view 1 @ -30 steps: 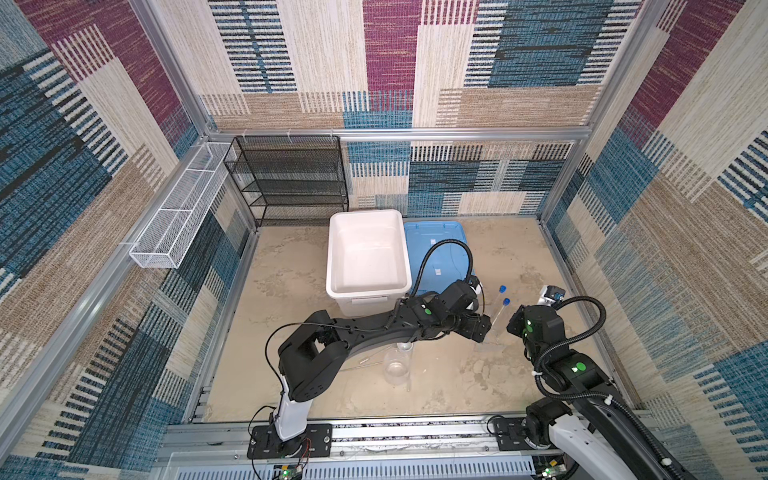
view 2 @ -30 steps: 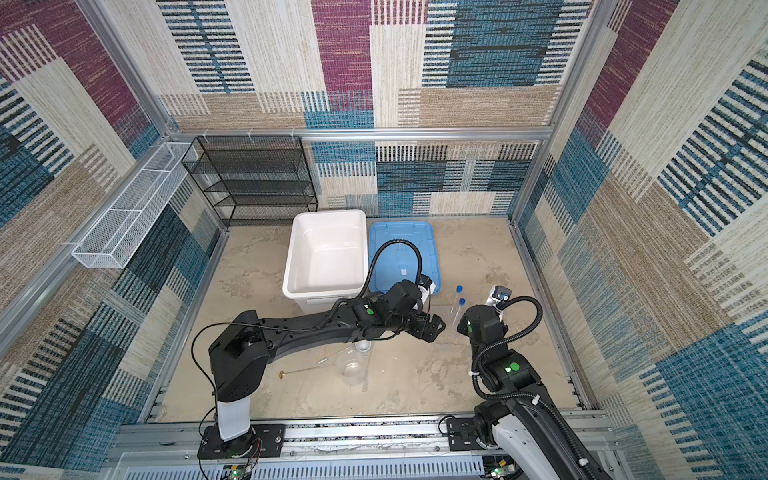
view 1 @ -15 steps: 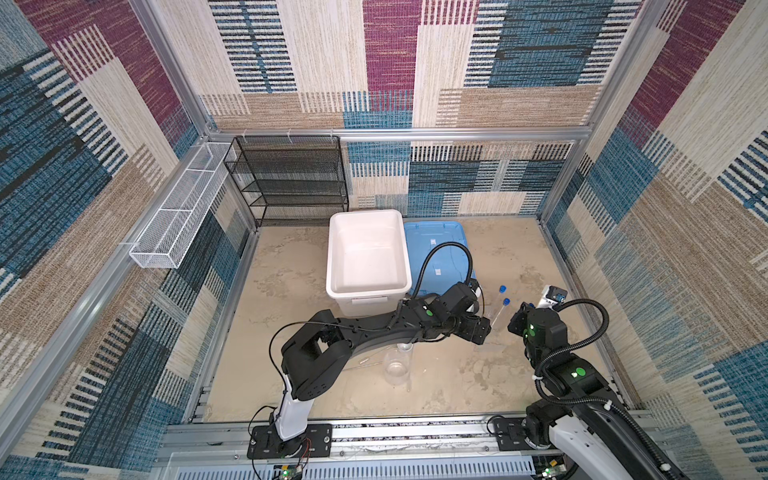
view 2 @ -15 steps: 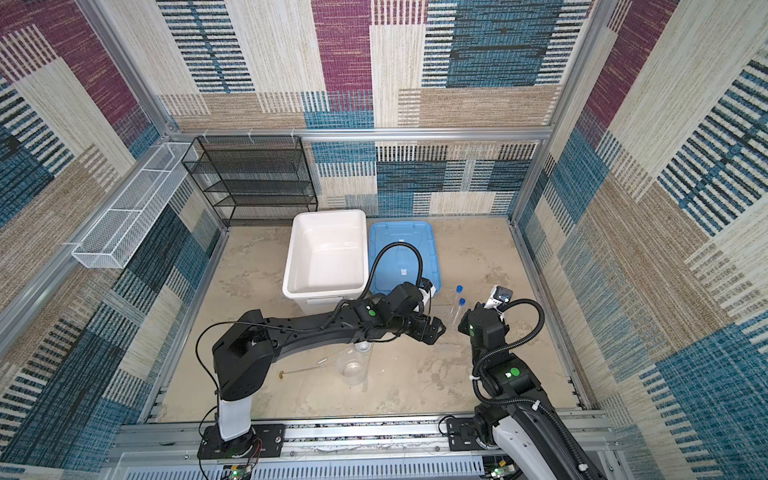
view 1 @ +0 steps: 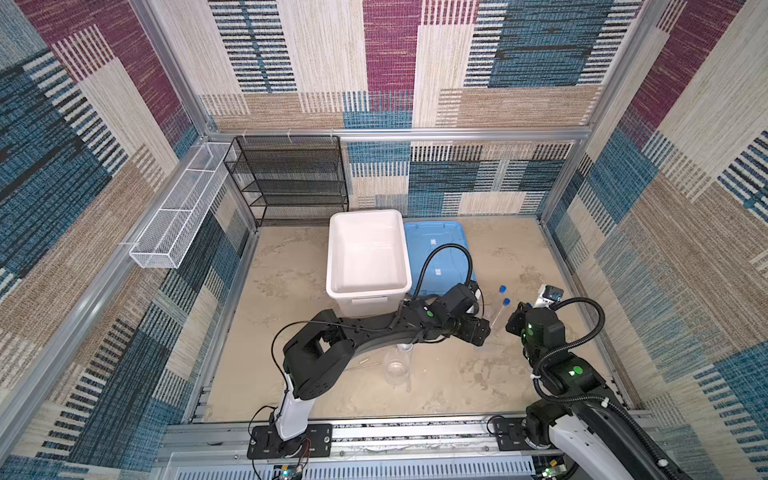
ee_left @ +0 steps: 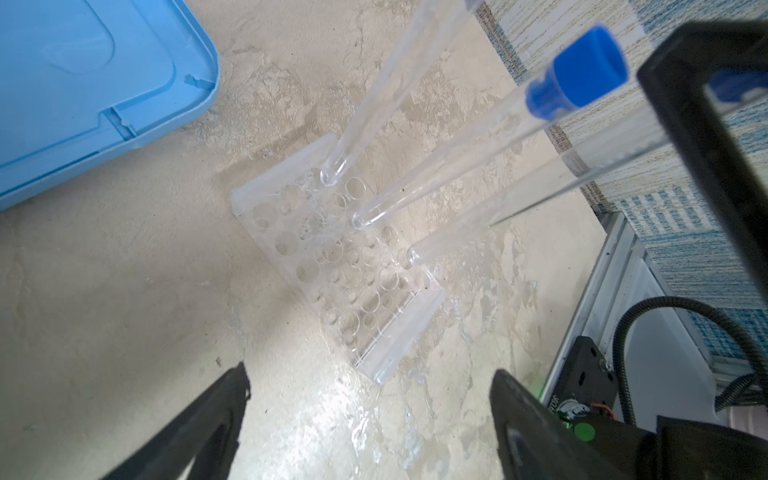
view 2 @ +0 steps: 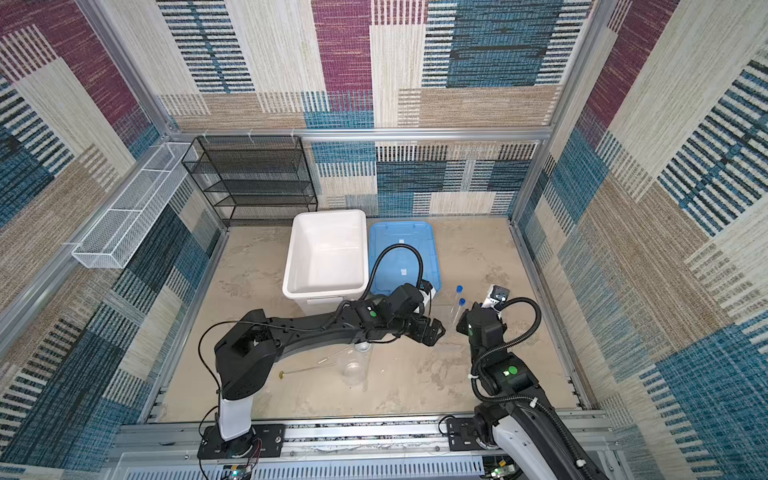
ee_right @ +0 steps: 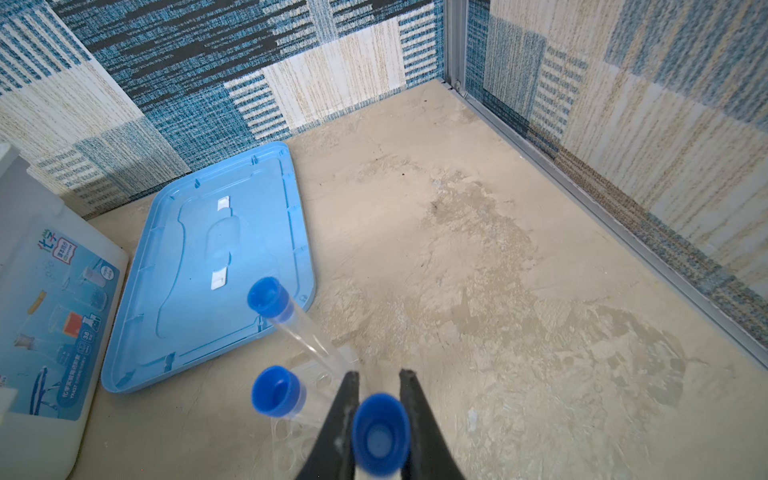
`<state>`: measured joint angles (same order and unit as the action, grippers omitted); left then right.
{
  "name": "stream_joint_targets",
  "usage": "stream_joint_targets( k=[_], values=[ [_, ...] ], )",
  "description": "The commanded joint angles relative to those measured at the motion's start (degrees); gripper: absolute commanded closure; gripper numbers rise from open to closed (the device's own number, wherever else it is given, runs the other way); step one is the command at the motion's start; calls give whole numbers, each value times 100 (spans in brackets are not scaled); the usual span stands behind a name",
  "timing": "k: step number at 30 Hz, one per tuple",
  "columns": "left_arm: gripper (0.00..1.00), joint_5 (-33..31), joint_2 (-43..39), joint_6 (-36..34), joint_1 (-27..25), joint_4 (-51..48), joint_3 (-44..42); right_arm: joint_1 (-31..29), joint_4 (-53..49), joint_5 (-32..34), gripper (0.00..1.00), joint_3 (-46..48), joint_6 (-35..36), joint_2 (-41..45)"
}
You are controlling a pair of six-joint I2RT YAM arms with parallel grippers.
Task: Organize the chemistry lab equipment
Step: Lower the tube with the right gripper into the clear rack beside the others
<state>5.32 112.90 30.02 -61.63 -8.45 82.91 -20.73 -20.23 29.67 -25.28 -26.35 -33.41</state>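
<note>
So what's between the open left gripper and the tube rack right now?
In the left wrist view, only bare floor lies between the left gripper and the tube rack.

Top views: mounted high above the near edge, they looked steeply down and forward over the whole worktop point(view 1: 519, 257), both arms and the patterned walls; both top views were nearly equal, shifted slightly sideways.
Left wrist view: close, it looked down past the left end effector point(ee_left: 370, 386) onto the clear tube rack point(ee_left: 332, 257) and a corner of the blue lid point(ee_left: 83, 83).
Right wrist view: close, it looked along the right end effector point(ee_right: 376, 378) toward the far corner.
Shared area: all four views showed the blue lid; both wrist views showed the rack and test tubes point(ee_right: 291, 320).
</note>
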Motion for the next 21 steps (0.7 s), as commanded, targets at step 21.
stream_joint_targets(
  k=[21],
  values=[
    [7, 79, 30, 126, 44, 79, -65, -43, 268, 42, 87, -36, 54, -524]
  ],
)
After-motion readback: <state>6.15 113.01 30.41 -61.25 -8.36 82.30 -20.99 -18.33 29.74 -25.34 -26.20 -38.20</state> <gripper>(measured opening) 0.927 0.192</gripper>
